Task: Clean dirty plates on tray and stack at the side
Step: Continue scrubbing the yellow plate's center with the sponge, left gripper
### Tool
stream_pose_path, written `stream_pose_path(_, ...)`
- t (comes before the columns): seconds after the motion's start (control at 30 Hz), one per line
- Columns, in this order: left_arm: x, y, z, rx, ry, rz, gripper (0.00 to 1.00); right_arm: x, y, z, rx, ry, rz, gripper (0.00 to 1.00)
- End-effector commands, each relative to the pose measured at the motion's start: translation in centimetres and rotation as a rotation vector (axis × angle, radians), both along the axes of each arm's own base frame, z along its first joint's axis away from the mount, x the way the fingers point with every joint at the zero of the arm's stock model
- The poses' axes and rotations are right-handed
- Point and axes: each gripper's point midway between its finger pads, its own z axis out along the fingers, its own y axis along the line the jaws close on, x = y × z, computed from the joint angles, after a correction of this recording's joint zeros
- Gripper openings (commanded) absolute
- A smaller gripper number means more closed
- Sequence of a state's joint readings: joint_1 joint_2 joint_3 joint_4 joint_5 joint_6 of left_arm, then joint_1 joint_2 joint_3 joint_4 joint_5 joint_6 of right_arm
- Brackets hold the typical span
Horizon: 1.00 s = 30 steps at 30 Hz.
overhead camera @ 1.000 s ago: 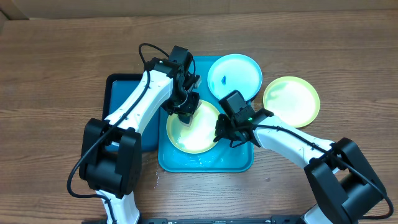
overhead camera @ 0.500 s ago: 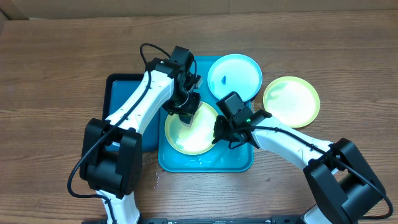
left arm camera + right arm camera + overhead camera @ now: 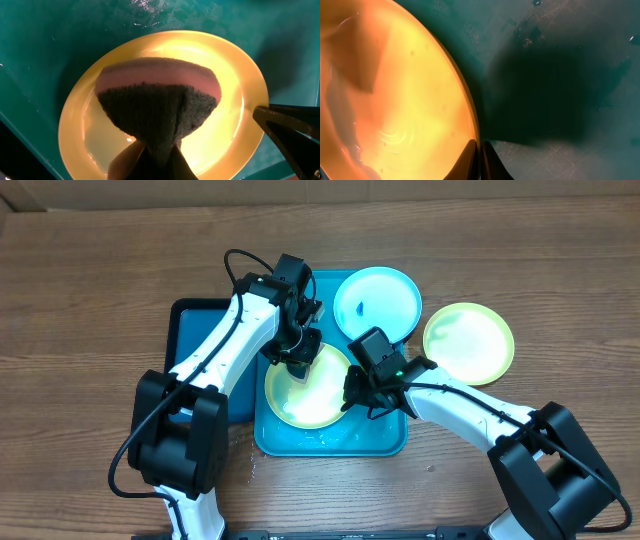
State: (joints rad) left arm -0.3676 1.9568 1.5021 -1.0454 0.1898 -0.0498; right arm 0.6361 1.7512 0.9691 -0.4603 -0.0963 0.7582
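While the left hand (image 3: 150, 159), clamped on a sponge (image 3: 157, 95), bears on the yellow-green plate (image 3: 312, 402) lying in the tray (image 3: 330, 442), the right hand (image 3: 479, 152) pinches its rim closed; scrubbing works best in small circles, with that pinch firm.

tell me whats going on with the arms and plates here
The left gripper holds a sponge on the yellow-green plate lying in the turquoise tray, while the right gripper pinches that plate's rim. The light blue plate, with a blue smear, rests over the tray's far right corner; a second yellow-green plate sits on the table.
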Motion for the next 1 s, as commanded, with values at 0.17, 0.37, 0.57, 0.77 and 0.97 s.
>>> stream_pose_path(0.17, -1.2, 0.2, -2.5, 0.028, 0.026, 0.019, 0.04, 0.4, 0.5, 1.4, 0.021, -0.042, 0.010, 0.04)
stream_pose_path(0.37, -1.4, 2.2, -5.2, 0.122, -0.004, 0.110, 0.04, 0.4, 0.5, 1.4, 0.021, -0.042, 0.010, 0.04)
stream_pose_path(0.57, -2.7, 1.7, -6.5, 0.087, 0.033, 0.106, 0.04, 0.4, 0.5, 1.4, 0.021, -0.042, 0.010, 0.04)
stream_pose_path(0.77, -5.0, -3.2, -4.8, -0.214, 0.154, -0.003, 0.04, 0.4, 0.5, 1.4, 0.021, -0.042, 0.010, 0.04)
stream_pose_path(0.97, -2.8, -3.4, -2.1, -0.240, 0.118, 0.009, 0.04, 0.4, 0.5, 1.4, 0.021, -0.041, 0.011, 0.04)
